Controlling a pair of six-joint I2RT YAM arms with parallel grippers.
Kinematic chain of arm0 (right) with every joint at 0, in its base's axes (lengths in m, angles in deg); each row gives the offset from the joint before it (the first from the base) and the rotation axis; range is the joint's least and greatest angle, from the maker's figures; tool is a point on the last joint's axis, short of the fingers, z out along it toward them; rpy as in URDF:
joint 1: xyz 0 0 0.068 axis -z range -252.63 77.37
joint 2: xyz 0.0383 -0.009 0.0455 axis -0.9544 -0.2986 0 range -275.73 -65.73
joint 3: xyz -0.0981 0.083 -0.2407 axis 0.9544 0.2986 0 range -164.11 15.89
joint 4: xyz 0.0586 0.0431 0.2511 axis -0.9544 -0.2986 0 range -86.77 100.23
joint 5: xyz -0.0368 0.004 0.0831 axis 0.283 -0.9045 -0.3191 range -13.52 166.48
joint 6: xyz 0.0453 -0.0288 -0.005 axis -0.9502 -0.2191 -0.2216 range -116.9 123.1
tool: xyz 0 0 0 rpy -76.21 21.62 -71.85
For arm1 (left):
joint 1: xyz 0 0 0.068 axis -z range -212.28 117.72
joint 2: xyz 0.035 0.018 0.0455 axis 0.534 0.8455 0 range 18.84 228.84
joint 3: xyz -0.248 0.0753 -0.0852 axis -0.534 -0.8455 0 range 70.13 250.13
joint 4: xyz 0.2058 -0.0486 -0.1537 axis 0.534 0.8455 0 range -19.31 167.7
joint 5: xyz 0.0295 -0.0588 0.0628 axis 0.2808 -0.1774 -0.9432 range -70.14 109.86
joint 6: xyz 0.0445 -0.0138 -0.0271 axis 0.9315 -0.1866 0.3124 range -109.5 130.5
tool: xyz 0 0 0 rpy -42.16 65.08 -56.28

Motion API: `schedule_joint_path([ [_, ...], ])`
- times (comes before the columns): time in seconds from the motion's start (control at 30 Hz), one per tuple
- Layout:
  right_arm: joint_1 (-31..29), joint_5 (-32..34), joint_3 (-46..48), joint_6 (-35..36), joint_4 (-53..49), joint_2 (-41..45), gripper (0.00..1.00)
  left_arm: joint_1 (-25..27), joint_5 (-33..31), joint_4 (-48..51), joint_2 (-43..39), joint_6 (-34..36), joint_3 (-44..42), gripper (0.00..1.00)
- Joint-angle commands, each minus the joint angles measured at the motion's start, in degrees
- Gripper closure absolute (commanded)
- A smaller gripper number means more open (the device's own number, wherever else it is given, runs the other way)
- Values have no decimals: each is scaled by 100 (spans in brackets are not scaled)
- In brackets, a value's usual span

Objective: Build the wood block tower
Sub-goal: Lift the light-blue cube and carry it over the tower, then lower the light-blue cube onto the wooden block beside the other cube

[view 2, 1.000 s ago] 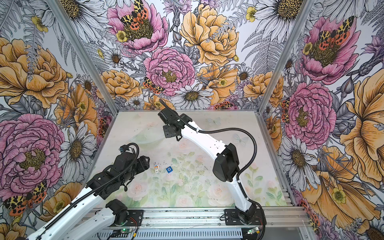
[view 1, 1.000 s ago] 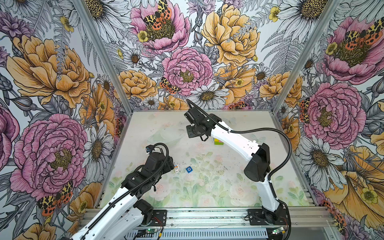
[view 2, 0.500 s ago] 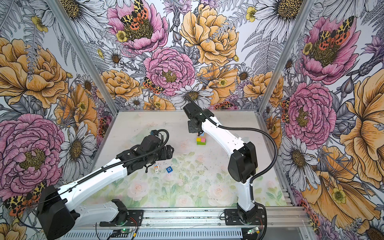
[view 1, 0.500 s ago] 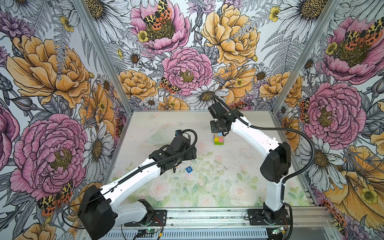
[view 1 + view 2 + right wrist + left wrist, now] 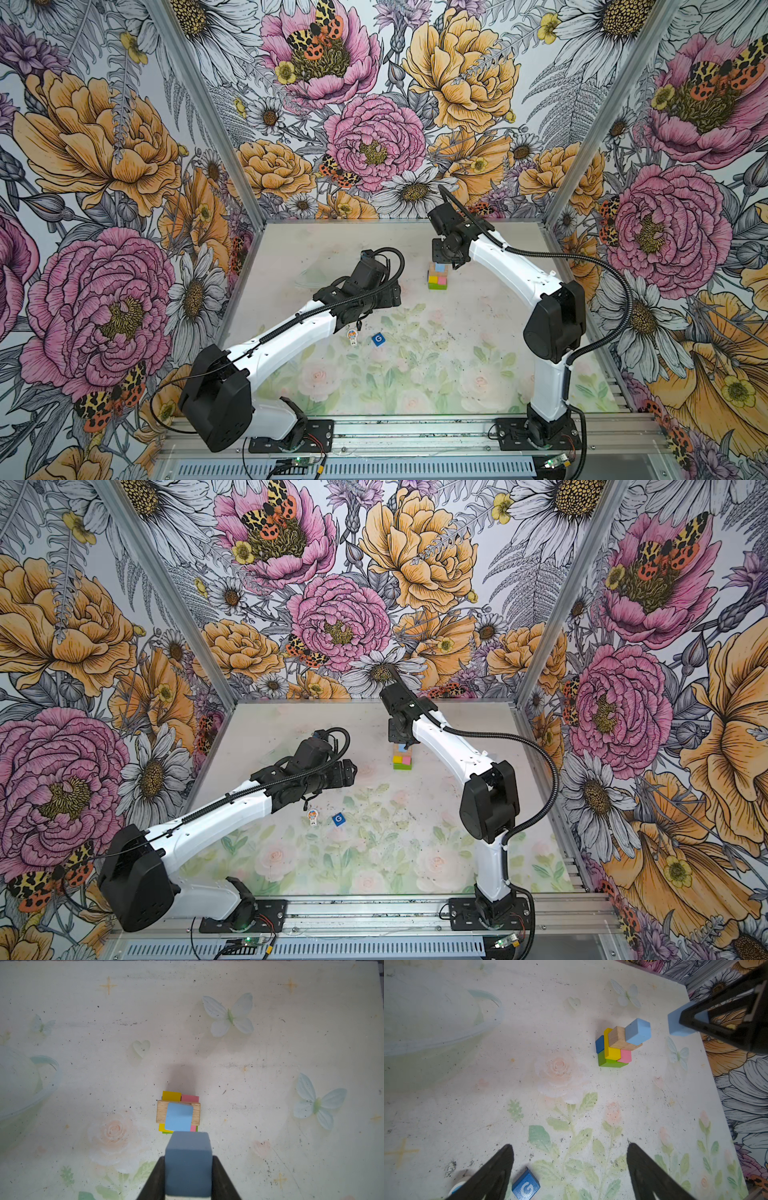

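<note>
1. Grip: the right gripper [image 5: 188, 1158] is clamped on a light blue wooden cube [image 5: 188, 1174], its jaws flat against two opposite side faces and the cube's underside left clear for setting down.
2. The wood block tower [image 5: 437, 279] stands toward 1 o'clock from the middle of the pale floral-printed table top [image 5: 457, 374] in both top views.
3. The left wrist view shows its layers:
   - a green oblong wooden brick [image 5: 609, 1063] and a dark blue wooden block [image 5: 599, 1044] lowest
   - a yellow wooden brick [image 5: 611, 1052] beside a pink wooden brick [image 5: 625, 1056]
   - a plain tan wooden brick [image 5: 618, 1040] laid across them
   - a second light blue cube [image 5: 638, 1031] on top, sitting slightly skewed
4. The held cube hangs just beside and above the tower, apart from it and not yet centred over the top block.
5. The left gripper [image 5: 571, 1157] is spread wide and empty, hovering near 9 o'clock of the table middle.
6. A dark blue wooden cube with a white G [image 5: 377, 339] lies loose at about 8 o'clock. A tiny white toy figure [image 5: 352, 336] lies just beside it, at its 9 o'clock.
7. Handling, as a judgement:
   - The blocks look light, rigid and smooth-painted, so a pinch on flat parallel faces should hold without crushing.
   - A corner grip would likely twist or slip.
   - The stack looks loose-laid, so a sideways nudge on release could shift the skewed top cube.
   - The figure is small and lying flat, so it probably needs a narrow pinch across its body.
</note>
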Motion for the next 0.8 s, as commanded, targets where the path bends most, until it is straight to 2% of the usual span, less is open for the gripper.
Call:
schedule_joint_path([
  [0.0,-19,63,12,-359,230,-46,73,-83,205,-156,45,124,122,13],
  [0.33,-40,115,-11,-664,325,-270,73,-319,397,-237,2,176,10,14],
  [0.77,-30,79,-170,-688,335,-536,73,-304,631,-431,10,314,-18,13],
])
